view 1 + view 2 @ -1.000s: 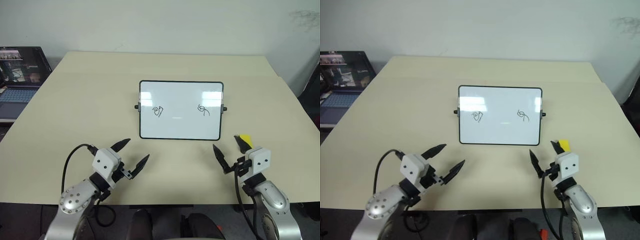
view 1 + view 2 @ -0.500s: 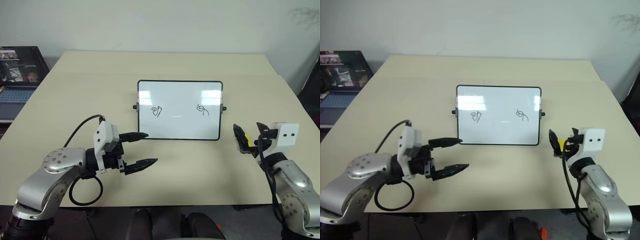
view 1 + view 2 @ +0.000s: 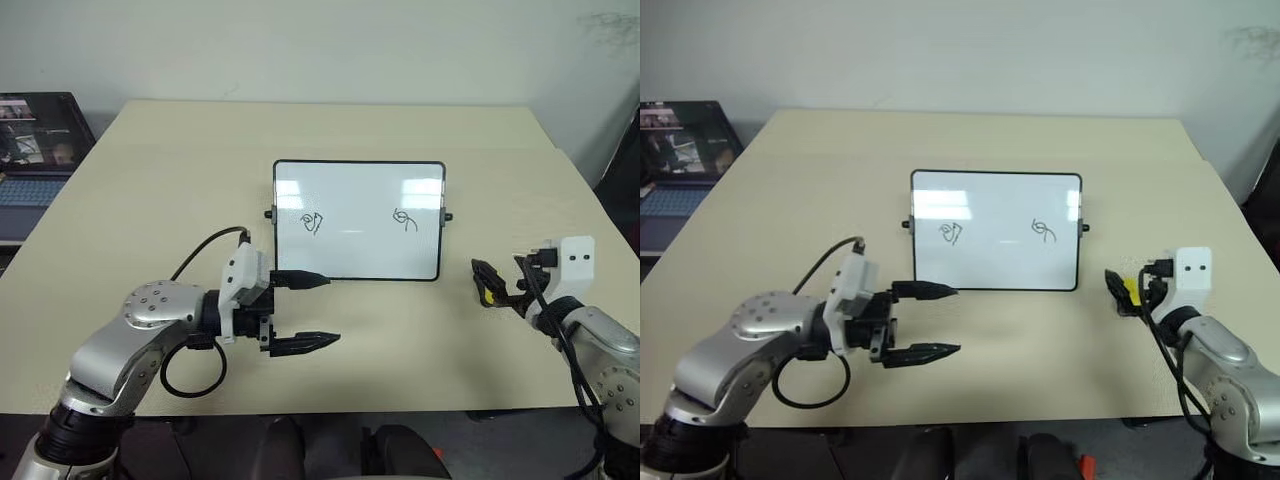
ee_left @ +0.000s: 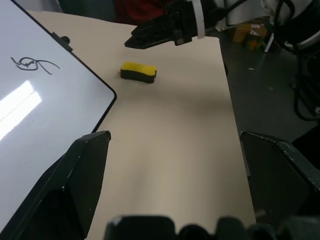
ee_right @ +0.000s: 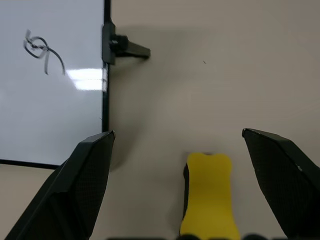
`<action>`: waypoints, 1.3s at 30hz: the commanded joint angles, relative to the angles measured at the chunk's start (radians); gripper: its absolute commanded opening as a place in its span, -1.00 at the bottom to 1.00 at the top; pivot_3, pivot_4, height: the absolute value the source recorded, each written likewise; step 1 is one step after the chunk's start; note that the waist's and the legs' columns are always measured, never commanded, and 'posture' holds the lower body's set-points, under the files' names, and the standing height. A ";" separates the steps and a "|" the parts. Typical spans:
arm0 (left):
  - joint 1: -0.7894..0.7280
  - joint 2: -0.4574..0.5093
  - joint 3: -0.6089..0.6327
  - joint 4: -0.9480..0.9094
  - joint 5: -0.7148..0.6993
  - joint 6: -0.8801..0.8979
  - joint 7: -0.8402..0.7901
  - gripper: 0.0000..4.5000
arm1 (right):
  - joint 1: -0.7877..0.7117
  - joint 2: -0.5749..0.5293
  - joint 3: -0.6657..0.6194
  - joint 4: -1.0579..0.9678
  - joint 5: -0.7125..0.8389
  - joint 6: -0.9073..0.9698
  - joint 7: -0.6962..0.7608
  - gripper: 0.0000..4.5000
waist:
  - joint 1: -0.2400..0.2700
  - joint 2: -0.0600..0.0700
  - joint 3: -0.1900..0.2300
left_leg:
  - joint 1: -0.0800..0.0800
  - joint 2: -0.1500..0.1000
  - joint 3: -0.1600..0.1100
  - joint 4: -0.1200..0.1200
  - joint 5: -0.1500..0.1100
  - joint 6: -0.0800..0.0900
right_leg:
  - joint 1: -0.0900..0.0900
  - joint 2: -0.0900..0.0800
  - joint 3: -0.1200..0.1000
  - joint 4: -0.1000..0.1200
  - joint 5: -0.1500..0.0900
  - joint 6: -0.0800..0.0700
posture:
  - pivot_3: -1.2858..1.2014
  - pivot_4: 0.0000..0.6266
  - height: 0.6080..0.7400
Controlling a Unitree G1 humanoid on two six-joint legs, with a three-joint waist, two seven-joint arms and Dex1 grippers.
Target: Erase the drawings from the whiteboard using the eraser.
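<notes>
Both drawings [image 3: 315, 222] remained on the whiteboard [image 3: 358, 220], so we had erased nothing. Our right gripper [image 5: 185, 190], jaws spread, framed the ungrasped yellow eraser [image 5: 209, 196] lying beside the board. Our left gripper [image 3: 312, 311] was also released, empty.

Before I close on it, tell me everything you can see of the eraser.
The eraser is a small bright yellow block with a waisted, peanut-like outline and a dark underside. It lies flat on the beige table, yellow side up, off the whiteboard's right edge and apart from it. The right gripper stands open astride it; nothing is seen touching it but the table.
</notes>
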 commanded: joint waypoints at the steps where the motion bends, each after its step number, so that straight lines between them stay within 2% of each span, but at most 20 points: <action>1: -0.024 -0.008 0.003 -0.018 -0.002 -0.018 -0.014 1.00 | -0.041 -0.009 0.013 0.029 -0.028 0.032 -0.026 0.98 | 0.000 0.000 0.000 | 0.000 0.000 0.000 0.000 0.000 0.000 | 0.000 0.000 0.000 -0.001 0.000 0.000 | 0.03 -0.52 1.00; 9: -0.050 -0.012 0.001 -0.002 0.013 -0.043 -0.053 1.00 | -0.103 -0.027 0.017 0.126 -0.069 0.109 -0.031 0.98 | 0.002 0.000 0.000 | -0.004 -0.001 0.000 0.000 0.000 0.000 | -0.001 0.000 -0.001 -0.003 0.000 0.000 | 0.03 -0.52 1.00; 28: -0.012 -0.022 0.005 0.012 0.040 -0.081 -0.063 1.00 | -0.074 -0.034 0.026 0.169 -0.127 0.103 0.029 0.98 | 0.003 0.000 0.000 | -0.013 0.000 0.001 0.001 0.000 0.000 | -0.012 0.004 0.001 0.000 0.000 0.000 | 0.03 -0.52 1.00; 31: -0.016 -0.023 0.008 0.019 0.042 -0.084 -0.064 1.00 | -0.081 -0.028 0.028 0.183 -0.142 0.096 0.034 0.73 | 0.003 0.000 0.000 | -0.013 0.000 0.001 0.001 0.000 0.000 | -0.012 0.004 0.001 0.000 0.000 0.000 | 0.03 -0.52 1.00; 38: -0.011 -0.019 0.013 0.008 0.038 -0.080 -0.059 1.00 | -0.085 -0.019 0.040 0.193 -0.150 0.092 0.041 -0.41 | 0.003 0.000 0.000 | -0.013 0.000 0.001 0.002 0.000 0.000 | -0.012 0.004 0.001 0.001 0.000 0.000 | 0.03 -0.52 1.00; 39: -0.006 -0.016 0.014 0.009 0.039 -0.082 -0.061 1.00 | -0.084 -0.017 0.044 0.196 -0.149 0.095 0.044 -0.48 | 0.003 0.000 0.000 | -0.013 0.000 0.001 0.002 0.000 0.000 | -0.012 0.004 0.001 0.001 0.000 0.000 | 0.03 -0.52 1.00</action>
